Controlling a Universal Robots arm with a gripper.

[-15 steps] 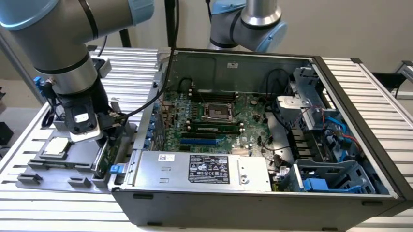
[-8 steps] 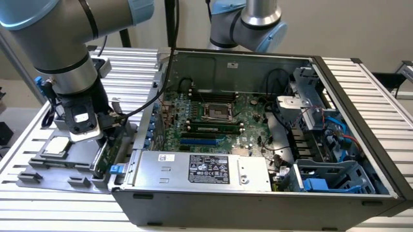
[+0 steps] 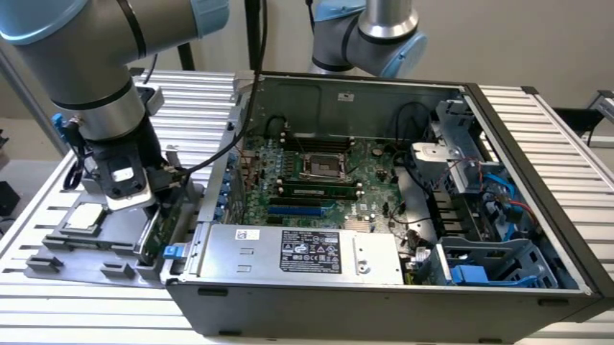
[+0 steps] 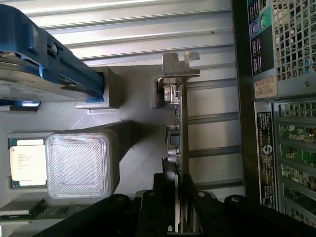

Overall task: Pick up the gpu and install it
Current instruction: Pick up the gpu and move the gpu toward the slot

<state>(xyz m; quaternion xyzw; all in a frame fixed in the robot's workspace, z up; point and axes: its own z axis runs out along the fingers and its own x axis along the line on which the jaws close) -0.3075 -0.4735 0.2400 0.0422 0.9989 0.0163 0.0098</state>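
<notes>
1. Computer case (image 3: 384,309), open on top: a silver power supply (image 3: 298,251) lies along its nearest wall. A blue drive cage (image 3: 489,269) fills the near corner on the exterior view's right.
2. Deeper in the case, the green motherboard (image 3: 374,190) carries seated memory modules (image 3: 312,192) and a square processor socket (image 3: 321,165).
3. A grey parts tray (image 3: 57,251) sits just outside the case, on the exterior view's left. It holds a processor chip (image 3: 86,214), a loose memory stick (image 4: 29,212) and a hard drive in a blue frame (image 4: 44,64).
4. The gpu (image 4: 180,123) stands on edge in the tray, in the place closest to the case wall. Its silver bracket (image 4: 178,66) is at the end away from the gripper.
5. The arm (image 3: 96,93) reaches straight down over the tray, beside the case. The gripper (image 4: 180,180) is clenched on the gpu's edge, with fingers (image 4: 165,197) pressed against both faces of the card.
</notes>
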